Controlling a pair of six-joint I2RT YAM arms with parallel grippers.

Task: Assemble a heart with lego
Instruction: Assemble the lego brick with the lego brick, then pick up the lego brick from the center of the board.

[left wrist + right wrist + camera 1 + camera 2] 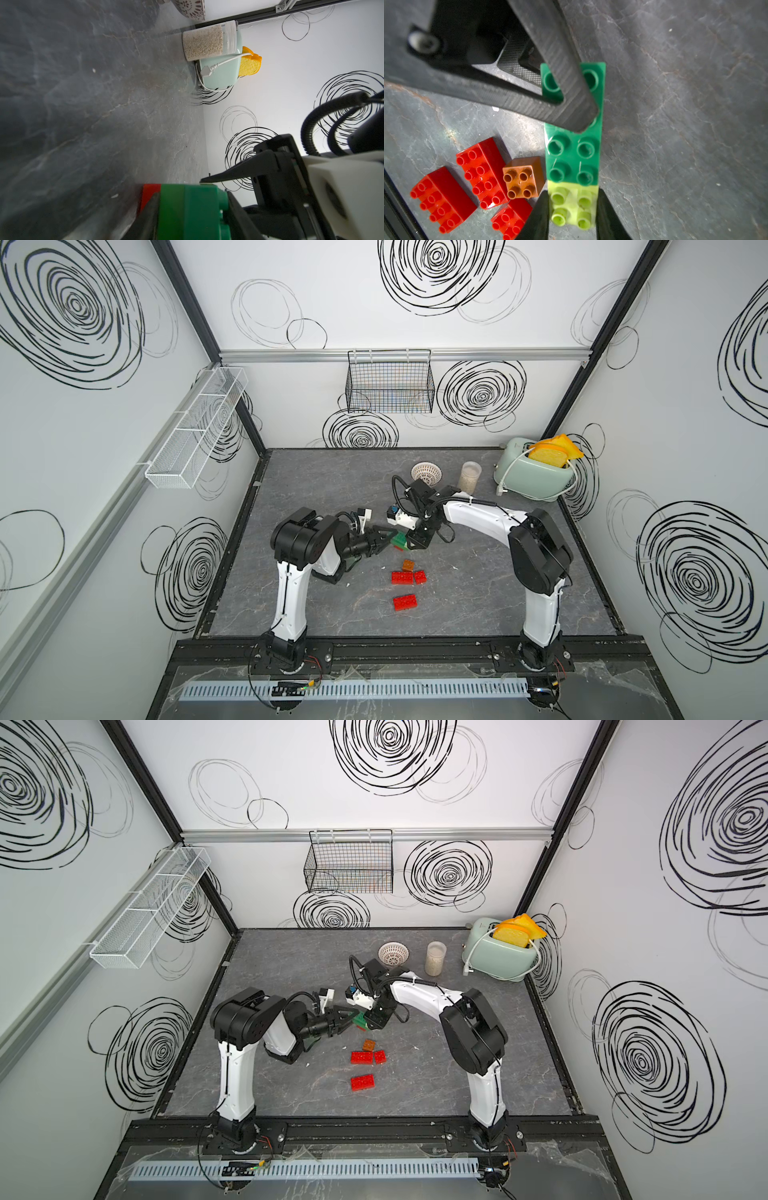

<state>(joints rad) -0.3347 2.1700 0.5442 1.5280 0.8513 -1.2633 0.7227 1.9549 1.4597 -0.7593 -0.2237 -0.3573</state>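
While the left gripper (pixel 192 200) is clamped on the green end and the right gripper (pixel 573 207) pinches the lime-yellow brick (pixel 574 197) at the opposite end, the partly built heart (pixel 399 540) sits between them over the middle of the table (pixel 478 597); whether it touches the surface I cannot tell. So far it is a straight strip, two studs wide. Its long axis runs from one gripper to the other, roughly across the table in both top views. The studs point up, away from the tabletop. Its green bricks (pixel 572 160) butt against the lime one, and a lower red brick (pixel 150 195) clings to their table side. One ribbed black finger (pixel 571 93) of the left gripper lies across the green studs. Nearer the arm bases lie the loose pieces: an orange-brown brick (pixel 408 565), square, just beside a long red brick (pixel 402 577) and a short red brick (pixel 420 576), with a second long red brick (pixel 405 602) apart from them. The plastic is glossy, with hollow round studs. The tabletop is matte dark grey with pale stone-like veins. White walls carry black scribbled spirals. At the far right stand a mint toaster (pixel 534 477) holding spongy yellow slices (pixel 550 454), a clear jar (pixel 470 477) of pale grains and a white perforated bowl (pixel 426 472). A black wire basket (pixel 390 383) hangs on the back wall and a white mesh shelf (pixel 195 431) on the left one.
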